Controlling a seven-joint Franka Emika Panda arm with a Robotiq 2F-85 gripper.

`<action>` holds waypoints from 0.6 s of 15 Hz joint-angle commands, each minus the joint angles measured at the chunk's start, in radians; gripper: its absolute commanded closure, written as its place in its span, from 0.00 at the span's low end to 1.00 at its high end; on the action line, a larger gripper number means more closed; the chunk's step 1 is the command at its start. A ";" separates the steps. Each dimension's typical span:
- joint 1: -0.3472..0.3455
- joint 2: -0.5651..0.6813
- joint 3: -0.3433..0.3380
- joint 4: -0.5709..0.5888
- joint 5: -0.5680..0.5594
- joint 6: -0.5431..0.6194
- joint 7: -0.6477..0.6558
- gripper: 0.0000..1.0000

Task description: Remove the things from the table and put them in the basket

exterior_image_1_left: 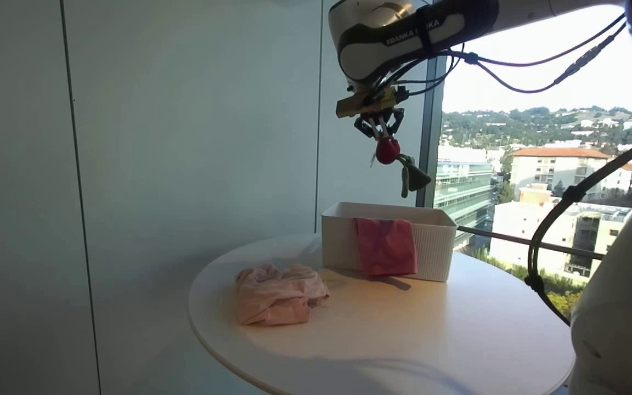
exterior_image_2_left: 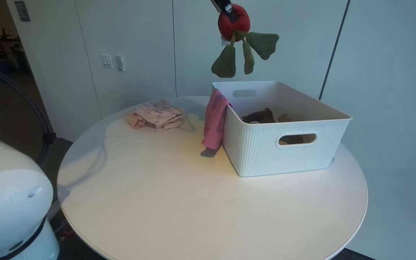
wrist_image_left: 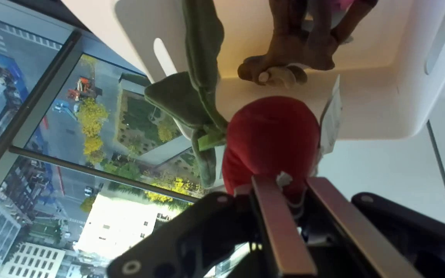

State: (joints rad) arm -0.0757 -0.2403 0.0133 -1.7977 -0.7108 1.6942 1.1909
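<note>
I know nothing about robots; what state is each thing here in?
Gripper: shut on the red plush toy
Red plush toy: held aloft, green leaves dangling
Basket: upright on the table, open-topped
Brown item: lying inside the basket
Pink cloth: draped over the basket's side
Peach cloth: crumpled on the table

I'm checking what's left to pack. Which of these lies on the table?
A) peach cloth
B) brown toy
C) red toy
A: both exterior views show the peach cloth crumpled on the table, while the red toy hangs from the gripper and the brown toy lies in the basket.
</note>
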 commanded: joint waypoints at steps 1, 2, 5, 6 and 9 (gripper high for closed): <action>-0.024 0.098 -0.042 0.040 0.078 0.126 0.121 0.89; -0.029 0.120 -0.052 0.039 0.102 0.160 0.134 0.90; -0.039 0.171 -0.074 0.041 0.148 0.216 0.157 0.90; -0.038 0.182 -0.077 0.042 0.147 0.227 0.161 0.61; -0.032 0.188 -0.081 0.042 0.155 0.245 0.167 0.48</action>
State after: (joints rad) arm -0.1119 -0.0599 -0.0645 -1.7880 -0.5766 1.9180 1.3450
